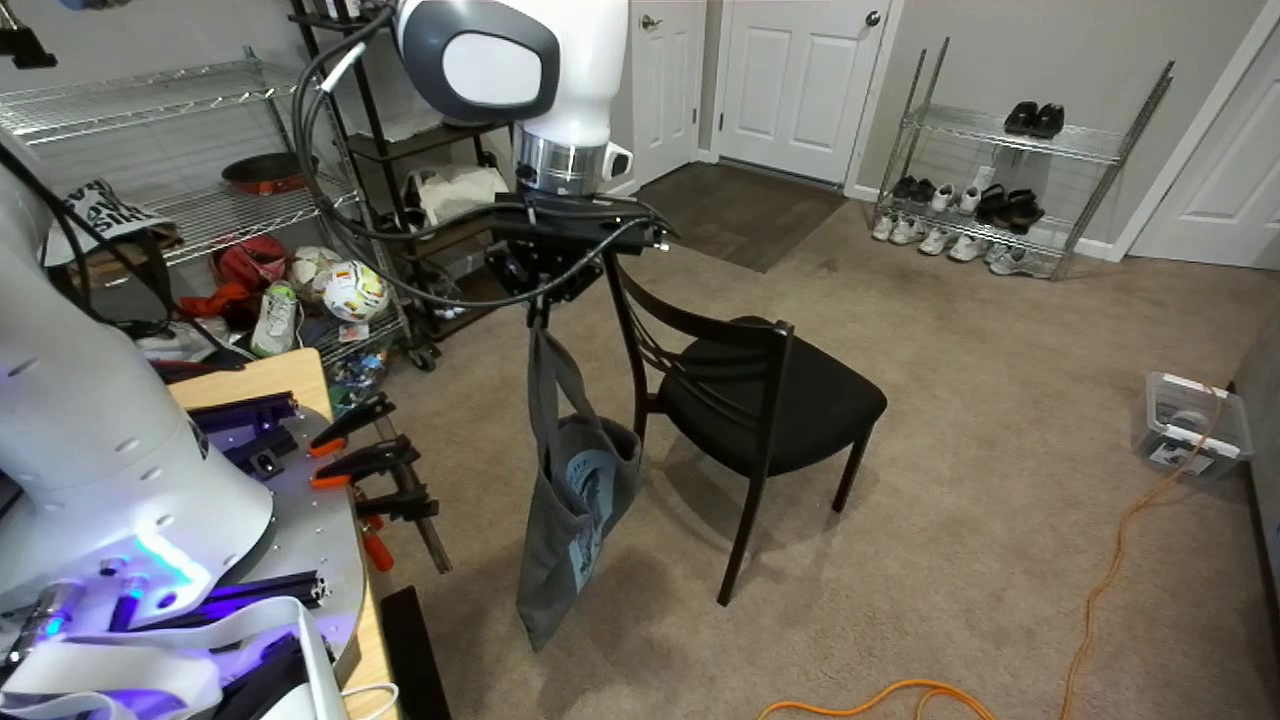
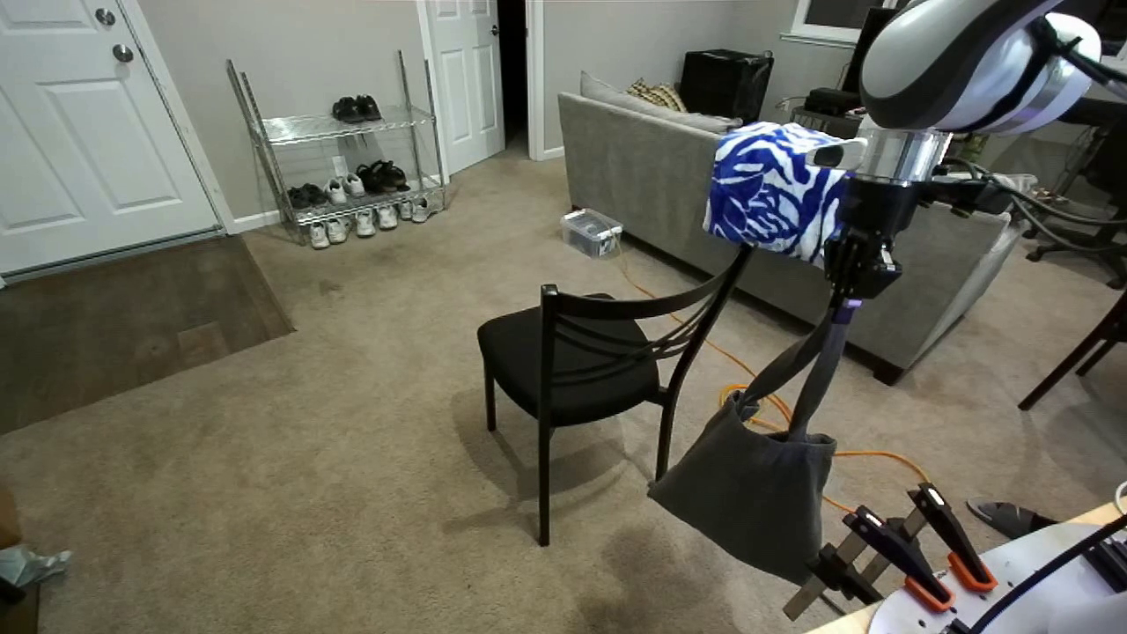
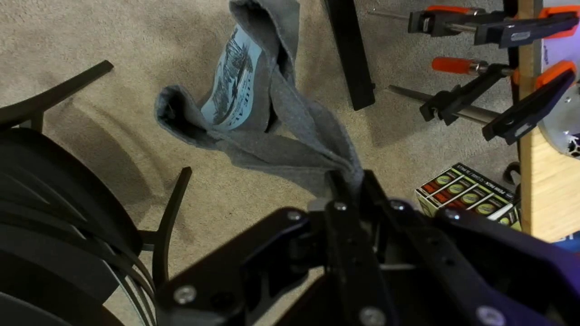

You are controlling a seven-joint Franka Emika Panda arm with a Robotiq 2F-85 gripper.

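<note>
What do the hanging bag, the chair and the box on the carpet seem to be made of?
Bag: matte fabric, perhaps canvas or felt; it creases and droops softly. Chair: dark frame with a faint sheen, probably coated metal, being so slim; the black seat looks padded, its cover unclear. Box: clear, smooth-looking plastic, judging by its see-through sides.

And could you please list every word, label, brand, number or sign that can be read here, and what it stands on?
"PENN PACK", probably: on the box; its other print is too small to be sure of.
Bag: printed letters, too blurred to read for certain.
Bin label: too small to read.
White item: black lettering, too blurred to read.
</note>
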